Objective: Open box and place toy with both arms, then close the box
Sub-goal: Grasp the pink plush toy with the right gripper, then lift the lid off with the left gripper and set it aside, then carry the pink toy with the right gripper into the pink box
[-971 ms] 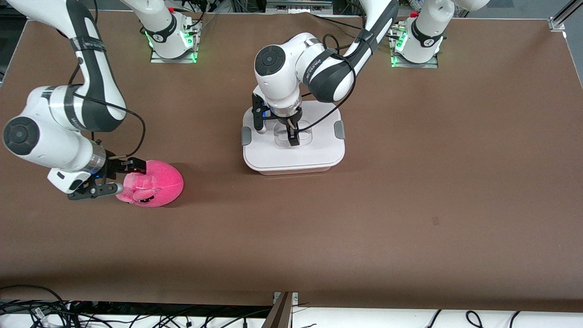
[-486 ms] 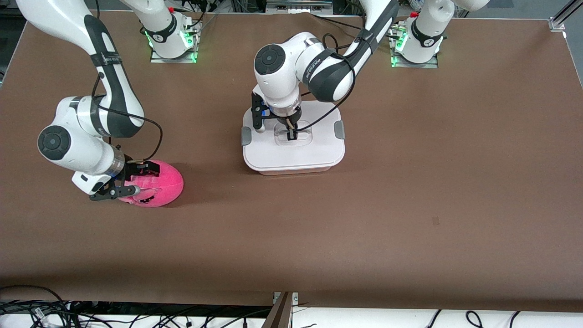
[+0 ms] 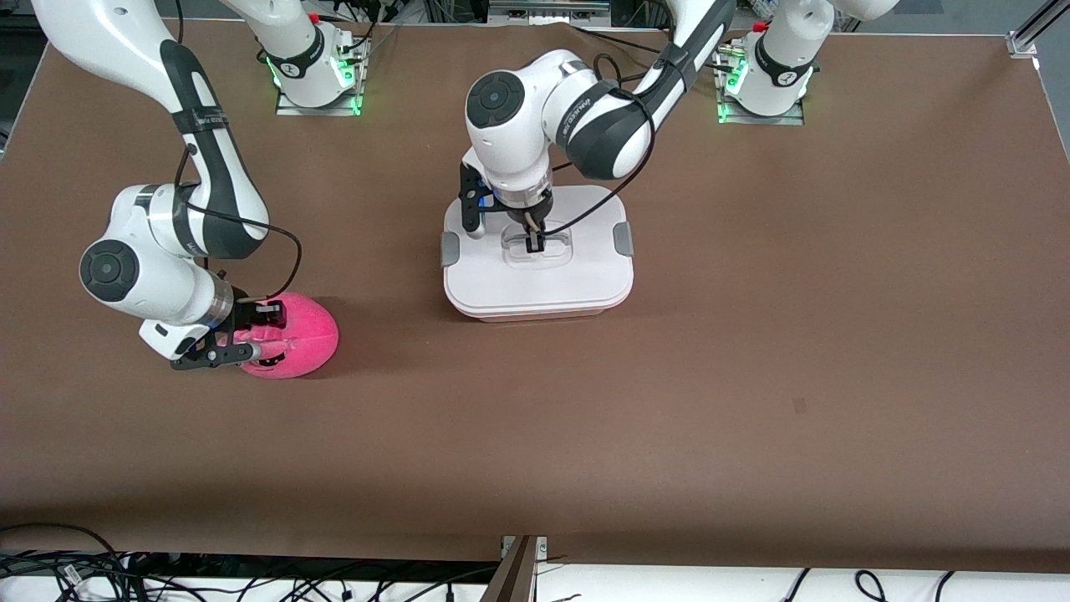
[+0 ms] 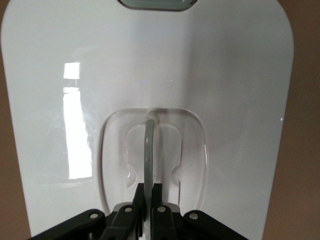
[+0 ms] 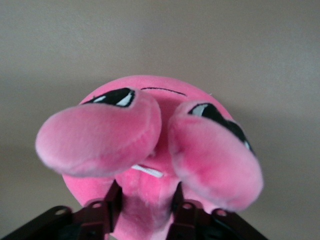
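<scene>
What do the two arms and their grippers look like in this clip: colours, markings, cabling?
Both arms are glossy white with rounded joints, black bands and round dark joint caps. A thin black cable loops along each forearm. The left gripper and right gripper are black with two fingers. Green lights glow at the bases.

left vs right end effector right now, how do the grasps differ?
The left end effector is over the white box lid, shut on its thin clear handle; the right end effector is closing on the pink plush toy toward the right arm's end of the table. The left pinches something rigid and narrow, fingers nearly together; the right is about to squeeze soft plush, fingers further apart. Only the left is shut on its object.
</scene>
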You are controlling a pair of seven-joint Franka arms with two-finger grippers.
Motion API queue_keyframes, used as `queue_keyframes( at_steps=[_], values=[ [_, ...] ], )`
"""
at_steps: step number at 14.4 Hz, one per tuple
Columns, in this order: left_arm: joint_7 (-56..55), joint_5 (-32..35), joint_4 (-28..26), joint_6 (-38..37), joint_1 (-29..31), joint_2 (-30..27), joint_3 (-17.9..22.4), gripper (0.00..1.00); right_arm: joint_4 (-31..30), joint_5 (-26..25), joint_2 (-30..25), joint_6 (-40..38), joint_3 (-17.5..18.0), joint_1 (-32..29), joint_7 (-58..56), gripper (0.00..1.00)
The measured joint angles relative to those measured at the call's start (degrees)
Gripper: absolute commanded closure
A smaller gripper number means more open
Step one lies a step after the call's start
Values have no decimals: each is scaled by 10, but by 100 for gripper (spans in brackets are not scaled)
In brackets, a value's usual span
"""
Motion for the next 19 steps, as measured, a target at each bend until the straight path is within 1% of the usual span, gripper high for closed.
queue_keyframes(
  at_steps=[1, 5, 7, 8, 11, 15, 17, 19],
  values=[
    [0, 0, 2, -9, 0, -7, -1, 100, 0, 0, 1, -2, 0, -1, 0, 100],
    [-1, 0, 6, -58, 3, -37, 3, 100, 4, 0, 0, -6, 1, 0, -2, 100],
    [-1, 0, 7, -100, 23, -53, 8, 100, 14, 0, -4, -14, 3, 2, -7, 100],
    [0, 0, 8, -124, 42, -61, 9, 100, 26, 0, -8, -31, 8, 3, -12, 100],
    [30, 0, 8, -177, 119, -85, 11, 100, 96, 0, -19, -122, 31, 16, -15, 100],
    [143, 1, 9, -194, 250, -96, 17, 100, 181, 0, -28, -220, 38, 63, -24, 100],
    [196, 1, 7, -195, 320, -94, 18, 100, 214, 0, -29, -253, 43, 87, -77, 100],
    [240, 2, 3, -195, 384, -92, 18, 100, 229, 0, -31, -264, 62, 101, -163, 100]
  ],
)
